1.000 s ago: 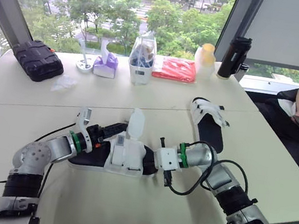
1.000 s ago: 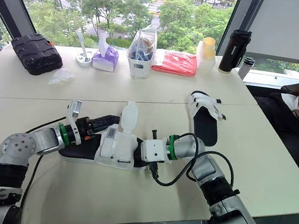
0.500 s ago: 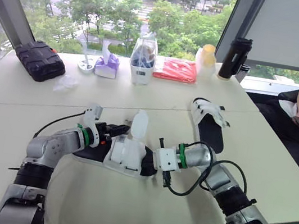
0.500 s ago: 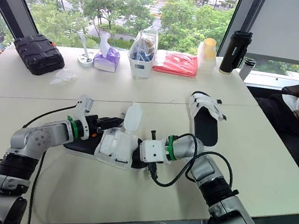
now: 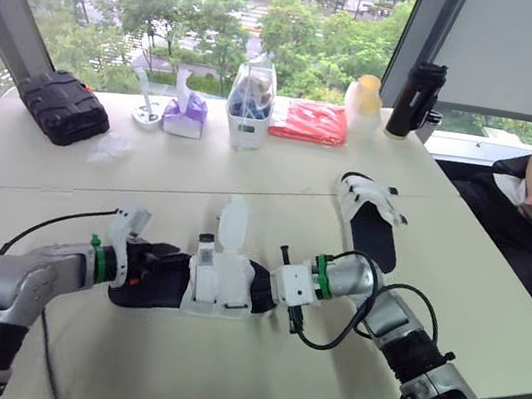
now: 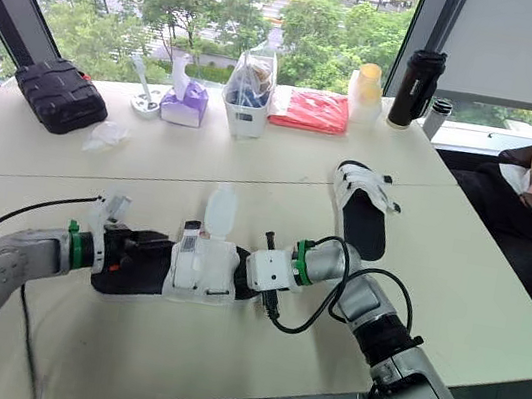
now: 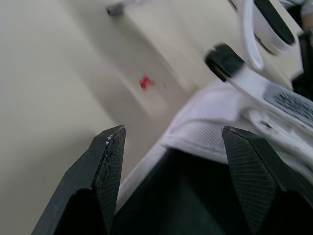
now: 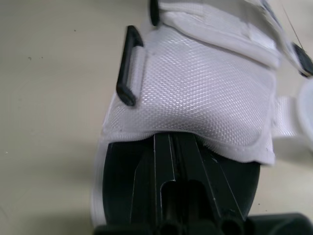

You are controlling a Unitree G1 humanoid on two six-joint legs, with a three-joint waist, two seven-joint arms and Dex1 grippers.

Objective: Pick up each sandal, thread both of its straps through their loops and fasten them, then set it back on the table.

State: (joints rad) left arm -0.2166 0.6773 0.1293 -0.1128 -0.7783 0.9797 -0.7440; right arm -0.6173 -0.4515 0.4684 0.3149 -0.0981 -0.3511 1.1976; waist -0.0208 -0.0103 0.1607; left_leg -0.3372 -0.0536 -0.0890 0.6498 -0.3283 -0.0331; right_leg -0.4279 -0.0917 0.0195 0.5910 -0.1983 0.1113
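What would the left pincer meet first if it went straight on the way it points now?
The sandal: its black sole end already lies inside the open left pincer, with the white strap right ahead. How close is hard to judge.

Two sandals [image 5: 220, 281] [image 5: 368, 221], two end effectors [image 7: 173, 134] [image 8: 171, 142].

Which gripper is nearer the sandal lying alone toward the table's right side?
Right. The right gripper is at the end of the near sandal closest to the lone sandal; the left gripper is at its opposite end, farther away.
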